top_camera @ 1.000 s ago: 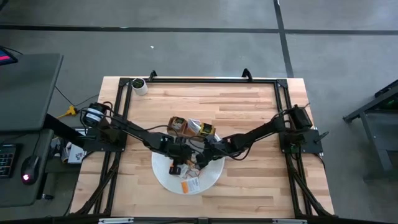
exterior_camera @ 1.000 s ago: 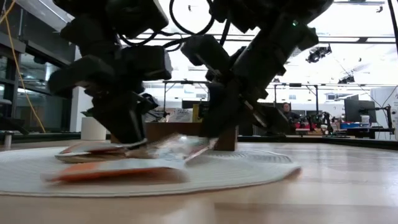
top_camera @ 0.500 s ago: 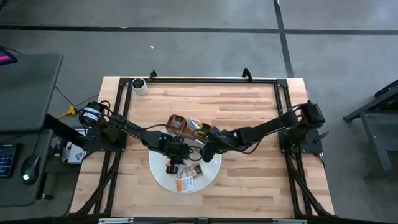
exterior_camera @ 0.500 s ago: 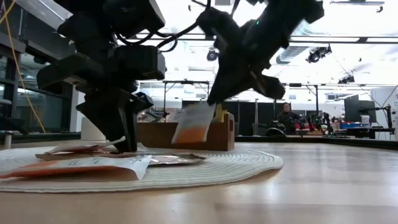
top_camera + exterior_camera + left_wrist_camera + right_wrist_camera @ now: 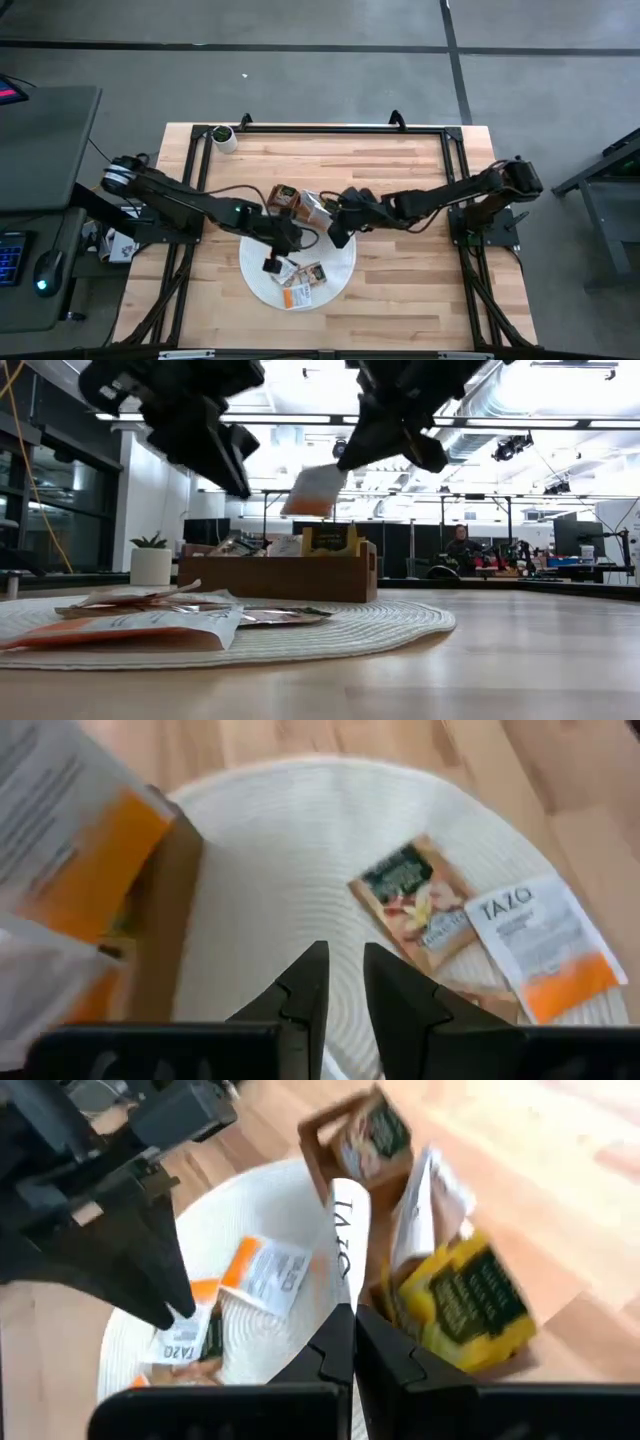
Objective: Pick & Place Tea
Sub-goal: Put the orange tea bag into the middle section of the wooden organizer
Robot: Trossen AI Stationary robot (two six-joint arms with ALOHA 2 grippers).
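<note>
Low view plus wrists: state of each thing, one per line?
Right end effector: shut on white-orange packet, raised above tray.
Left end effector: narrow gap, empty, above mat.
Tray: on table, packets standing inside.
Mat: flat, loose packets lying on it.

A round white mat (image 5: 340, 285) with a ribbed woven pattern is seen at the centre of a pale wooden table (image 5: 400, 170) marked by lengthwise plank grain. A brown wooden tray (image 5: 270, 578) is shown mid-frame in the low view. A white packet with an orange end and dark lettering (image 5: 545, 950) is seen at the right of the left wrist view, beside a brown packet with a dark green label (image 5: 415, 905). A yellow packet with dark green print (image 5: 470, 1305) appears right of centre in the right wrist view. Both arms (image 5: 190, 205) are black.
</note>
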